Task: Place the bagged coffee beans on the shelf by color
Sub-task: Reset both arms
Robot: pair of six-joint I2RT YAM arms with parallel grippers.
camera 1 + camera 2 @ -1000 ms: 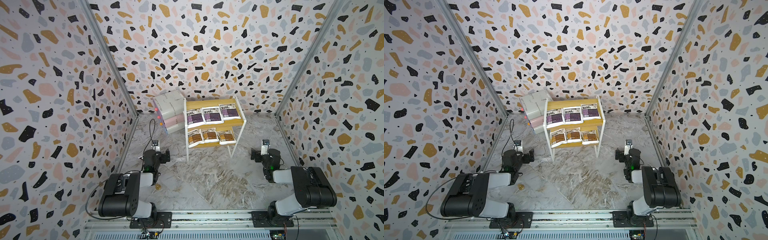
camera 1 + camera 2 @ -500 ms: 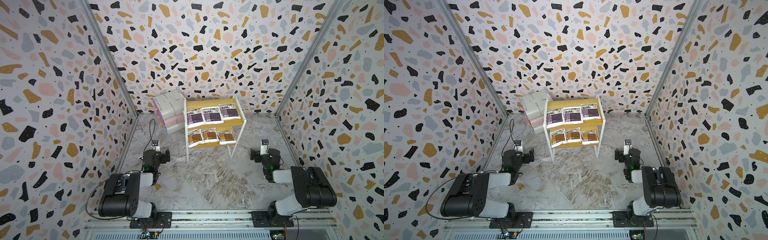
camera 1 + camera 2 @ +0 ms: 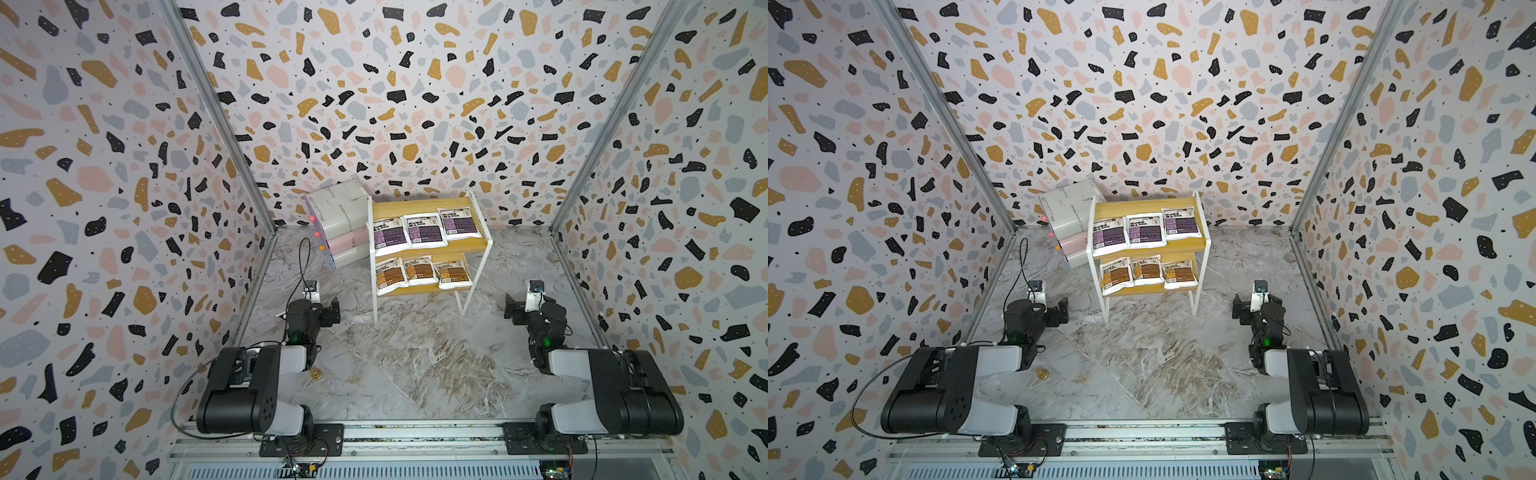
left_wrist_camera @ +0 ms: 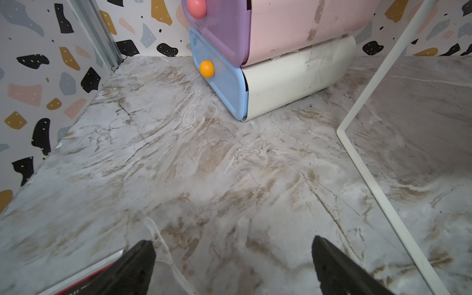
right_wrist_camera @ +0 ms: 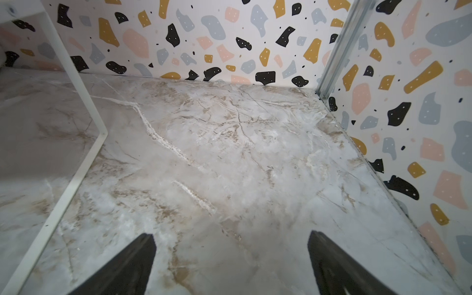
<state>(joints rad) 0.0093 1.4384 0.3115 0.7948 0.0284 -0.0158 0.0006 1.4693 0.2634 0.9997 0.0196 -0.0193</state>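
The shelf (image 3: 419, 206) stands at the back middle of the marble floor in both top views, also (image 3: 1142, 208). Three purple-labelled bagged coffee beans (image 3: 424, 230) lie side by side on its upper board. Three brown-labelled ones (image 3: 419, 270) lie on the lower board. My left gripper (image 3: 316, 309) rests low on the floor, left of the shelf, open and empty (image 4: 232, 242). On the other side of the shelf my right gripper (image 3: 530, 309) is open and empty too (image 5: 231, 236). Each wrist view shows a white shelf leg (image 4: 367, 163) (image 5: 76, 163) but no bags.
Stacked white and pink drawer boxes (image 3: 340, 224) stand against the shelf's left side, with the blue and purple fronts (image 4: 224, 84) ahead of the left gripper. A small brass object (image 3: 316, 374) lies by the left arm. Terrazzo walls close three sides; a rail (image 3: 415, 432) runs along the front.
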